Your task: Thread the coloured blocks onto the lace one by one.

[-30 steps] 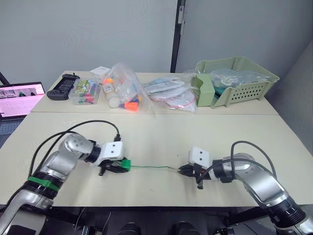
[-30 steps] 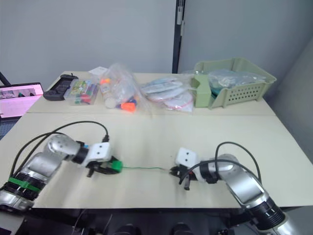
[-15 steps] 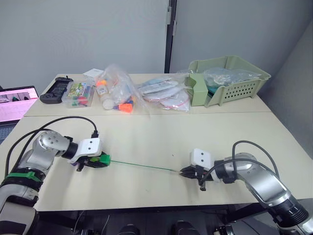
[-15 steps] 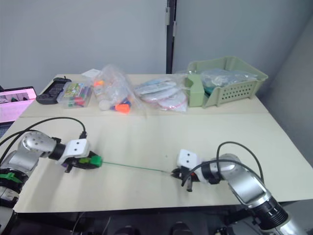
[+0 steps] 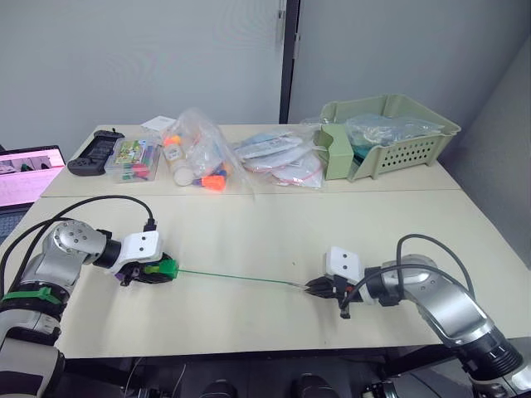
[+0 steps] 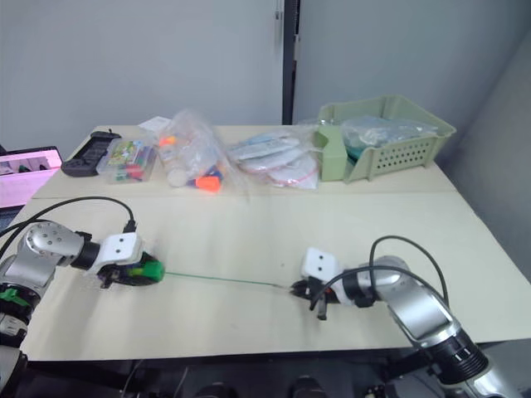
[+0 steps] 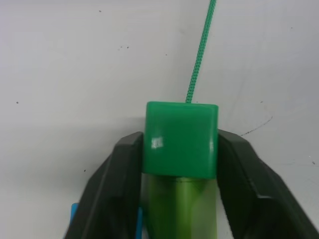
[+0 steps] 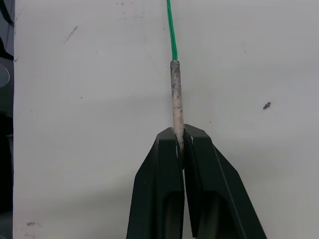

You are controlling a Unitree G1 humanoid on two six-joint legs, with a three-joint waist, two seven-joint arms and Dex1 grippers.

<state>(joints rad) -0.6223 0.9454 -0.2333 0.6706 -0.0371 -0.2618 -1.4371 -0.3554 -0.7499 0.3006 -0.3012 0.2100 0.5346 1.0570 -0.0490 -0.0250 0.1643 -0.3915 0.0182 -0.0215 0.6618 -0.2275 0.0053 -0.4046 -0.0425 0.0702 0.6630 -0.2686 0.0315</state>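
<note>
So the setup is a pale beige tabletop (image 5: 249,240) in front of a grey wall. Nearest the camera, the right gripper (image 8: 179,144) has its 2 black fingers pressed together, pinching the stiff pale needle-like tip (image 8: 176,94) of the thin green lace (image 5: 236,277). That lace runs in a straight, taut line just over the table across to the left gripper (image 7: 179,164), whose fingers are opening either side of a square green plastic block (image 7: 181,139) that's already on the lace, with a lighter green block (image 7: 179,209) right behind it and a bit of blue (image 7: 74,211) peeking out beside 1 finger. The 2 grippers sit well apart.

Further back there's a crinkly clear plastic bag of bottles and orange bits (image 5: 199,153), a small clear box of coloured pieces (image 5: 137,157), a black game controller (image 5: 94,153), some flat clear-wrapped packs (image 5: 278,157), and a sage green slotted plastic basket (image 5: 390,137). A laptop screen showing pink (image 5: 25,174) sits off the table's left edge.
</note>
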